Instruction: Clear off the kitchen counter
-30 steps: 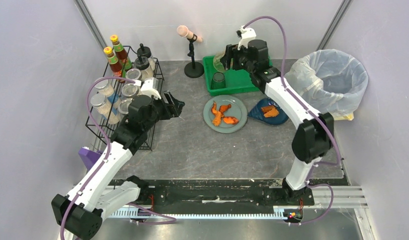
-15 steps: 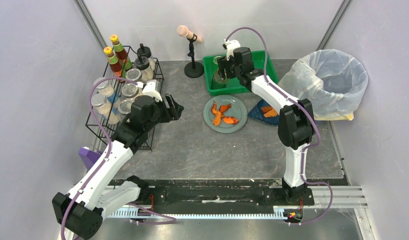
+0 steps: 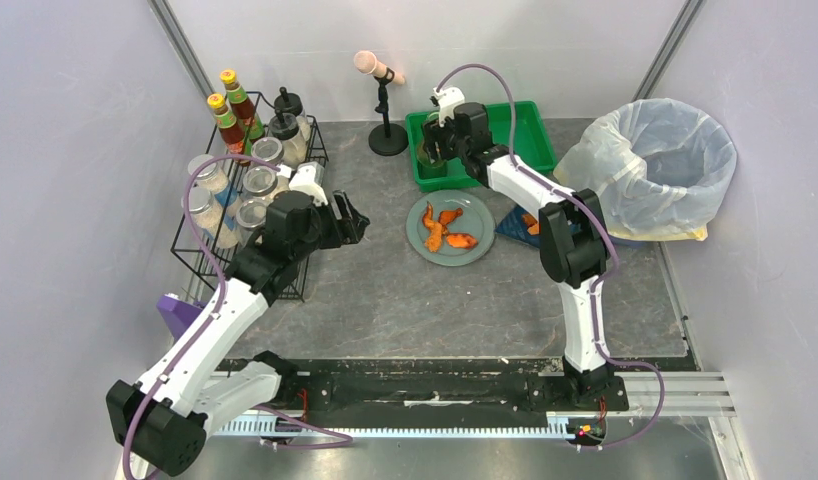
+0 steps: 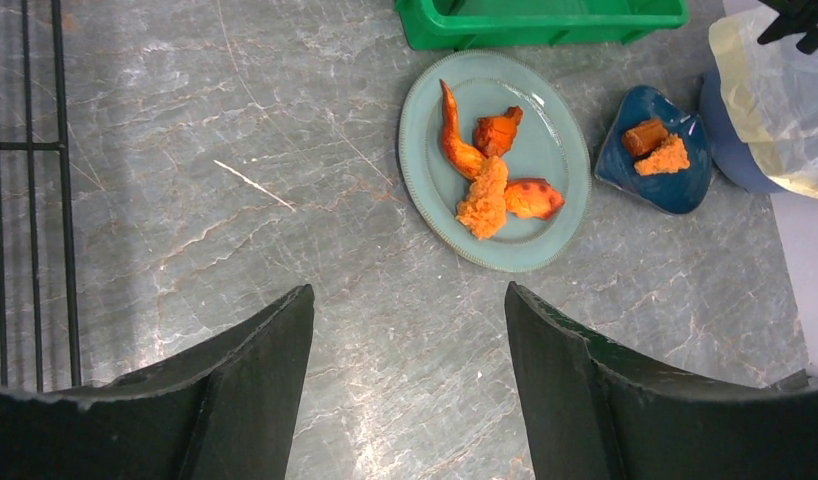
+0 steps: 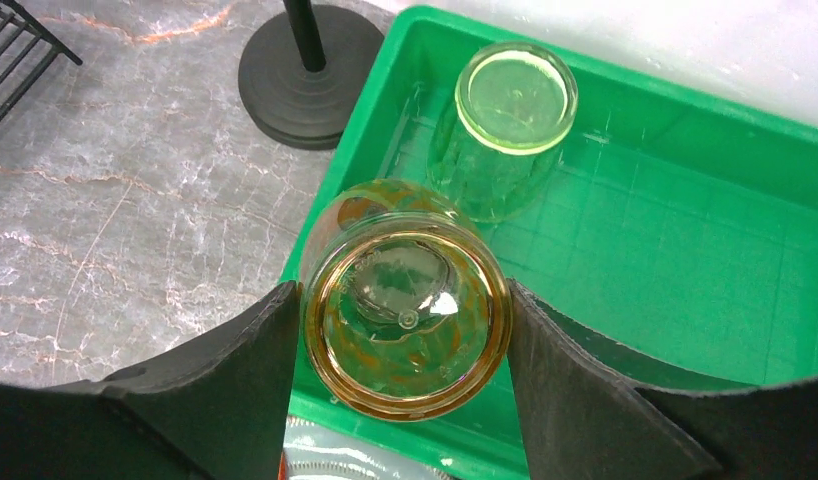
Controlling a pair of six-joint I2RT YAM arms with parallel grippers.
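The left hand (image 4: 407,300) hangs wide open, empty, over the worktop (image 4: 235,250). Left to clear — a plate (image 4: 560,150) of scraps and a blue dish (image 4: 685,195). Farther off, the right hand (image 5: 403,295) grips an amber glass (image 5: 405,335) over the green tray (image 5: 685,260) — a green glass (image 5: 515,100) already inside.

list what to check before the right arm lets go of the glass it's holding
1. Grip: amber glass held in the right end effector: ok.
2. Glass fully inside the green tray rim: cannot tell; the wrist view shows it overlapping the near left corner.
3. Gap to the upturned green glass: cannot tell; they look close.
4. Bare tray floor available: ok.
5. Clearance: left end effector open, empty, over the kitchen counter: ok.
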